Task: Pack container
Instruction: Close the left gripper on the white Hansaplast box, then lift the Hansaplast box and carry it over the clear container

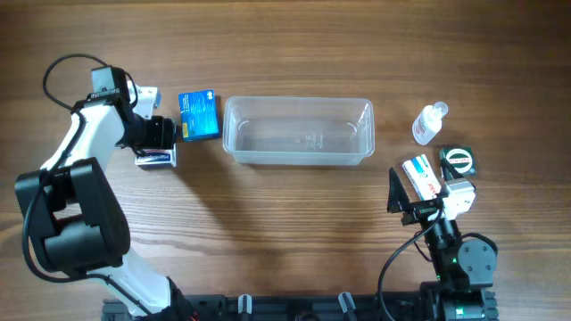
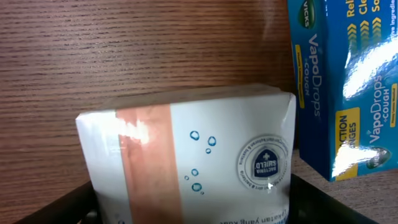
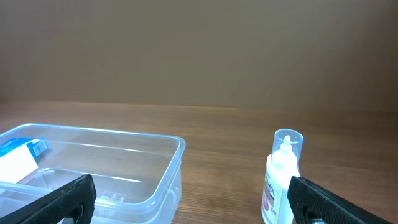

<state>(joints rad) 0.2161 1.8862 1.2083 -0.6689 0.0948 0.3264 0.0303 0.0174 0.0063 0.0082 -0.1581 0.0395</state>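
The clear container (image 1: pixel 297 131) stands at the table's middle, with nothing visible inside; its corner shows in the right wrist view (image 3: pixel 112 168). My left gripper (image 1: pixel 156 141) is open, its fingers on either side of a white box with an orange stripe (image 2: pixel 186 155), which lies on the table (image 1: pixel 154 159). A blue VapoDrops box (image 1: pixel 198 115) lies just right of it (image 2: pixel 348 81). My right gripper (image 1: pixel 412 198) is open and empty (image 3: pixel 193 199), by a white-and-red box (image 1: pixel 422 174).
A small clear bottle (image 1: pixel 429 123) stands right of the container and also shows in the right wrist view (image 3: pixel 283 174). A green-and-black box (image 1: pixel 459 160) lies beside the white-and-red box. A blue-and-white shape (image 3: pixel 18 152) shows through the container's wall.
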